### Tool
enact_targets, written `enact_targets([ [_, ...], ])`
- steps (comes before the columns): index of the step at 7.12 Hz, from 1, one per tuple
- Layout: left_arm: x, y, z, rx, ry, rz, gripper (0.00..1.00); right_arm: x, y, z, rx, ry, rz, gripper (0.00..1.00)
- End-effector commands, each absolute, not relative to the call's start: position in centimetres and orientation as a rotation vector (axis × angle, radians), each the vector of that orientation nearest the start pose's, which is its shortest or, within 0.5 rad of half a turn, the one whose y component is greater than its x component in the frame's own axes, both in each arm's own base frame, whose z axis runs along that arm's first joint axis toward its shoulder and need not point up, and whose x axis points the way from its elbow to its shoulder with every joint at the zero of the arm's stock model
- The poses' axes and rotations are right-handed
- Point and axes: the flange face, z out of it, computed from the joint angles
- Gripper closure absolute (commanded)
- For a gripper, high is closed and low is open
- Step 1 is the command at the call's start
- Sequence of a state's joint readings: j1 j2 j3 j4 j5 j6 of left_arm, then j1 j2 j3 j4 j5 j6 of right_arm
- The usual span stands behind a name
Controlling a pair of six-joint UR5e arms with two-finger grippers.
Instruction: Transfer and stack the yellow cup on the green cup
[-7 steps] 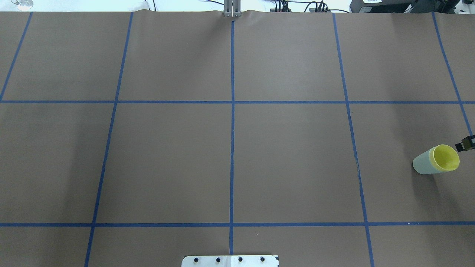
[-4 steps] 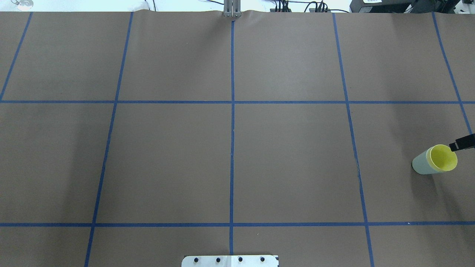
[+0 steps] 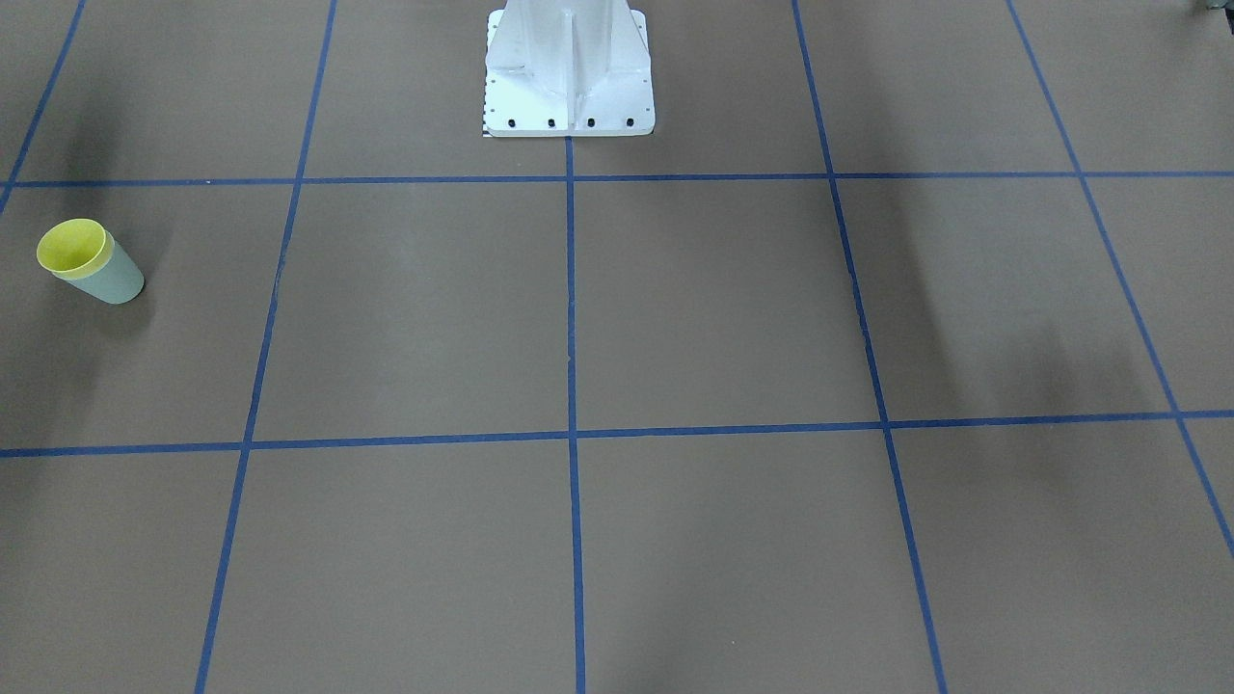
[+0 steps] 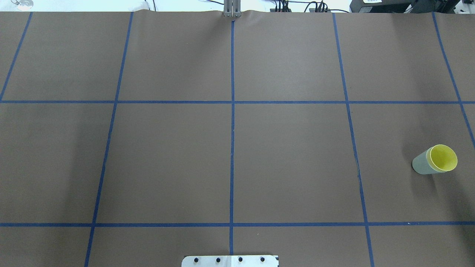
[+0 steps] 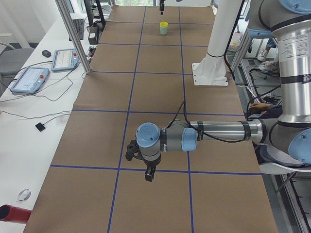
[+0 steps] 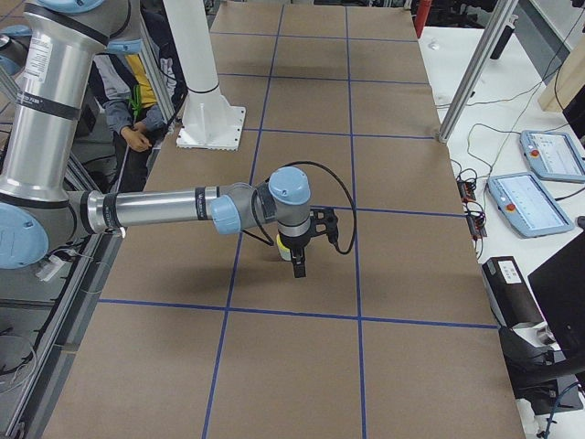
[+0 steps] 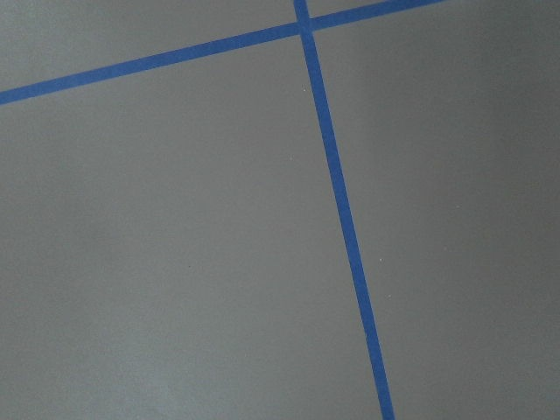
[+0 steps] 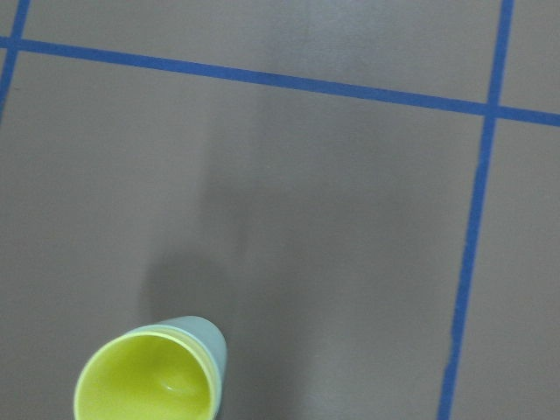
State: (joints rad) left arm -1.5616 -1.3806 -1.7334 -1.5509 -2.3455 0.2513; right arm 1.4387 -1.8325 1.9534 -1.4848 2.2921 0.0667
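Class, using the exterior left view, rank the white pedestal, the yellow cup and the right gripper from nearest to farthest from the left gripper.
From the left gripper:
1. The white pedestal, mid-table on the robot's side.
2. The yellow cup, nested in the green cup near the far end.
3. The right gripper, hanging just past the cups, farthest along the table.

The brown table (image 4: 167, 159), gridded with blue tape (image 4: 232, 148), bears the green cup (image 4: 420, 166), apparently upright.
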Motion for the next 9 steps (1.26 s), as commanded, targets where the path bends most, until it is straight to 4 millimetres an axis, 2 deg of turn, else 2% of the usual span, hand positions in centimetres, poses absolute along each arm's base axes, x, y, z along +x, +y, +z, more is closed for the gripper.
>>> enact_targets([
  [1,-6.0,-40.8,66.7,0.048,0.775,0.226,0.0,7.1,-39.8,59.2,0.048,-0.664,-0.143,0.0],
  [2,-6.0,-40.9,66.6,0.047,0.775,0.225,0.0,7.1,-39.1,60.8,0.016,-0.665,-0.134,0.0],
  [3,-6.1,-40.9,66.6,0.041,0.774,0.217,0.0,7.1,-39.3,62.0,-0.002,-0.668,-0.125,0.0],
  [5,-6.4,-41.1,66.3,0.011,0.776,0.108,0.0,7.0,-39.5,62.9,0.01,-0.669,-0.127,0.0],
  [8,-6.4,-41.8,64.5,0.053,0.766,0.129,0.0,7.0,-39.5,63.1,0.005,-0.67,-0.124,0.0],
  [9,-6.3,-41.8,64.8,0.047,0.768,0.128,0.0,7.0,-39.6,63.1,0.005,-0.672,-0.124,0.0],
])
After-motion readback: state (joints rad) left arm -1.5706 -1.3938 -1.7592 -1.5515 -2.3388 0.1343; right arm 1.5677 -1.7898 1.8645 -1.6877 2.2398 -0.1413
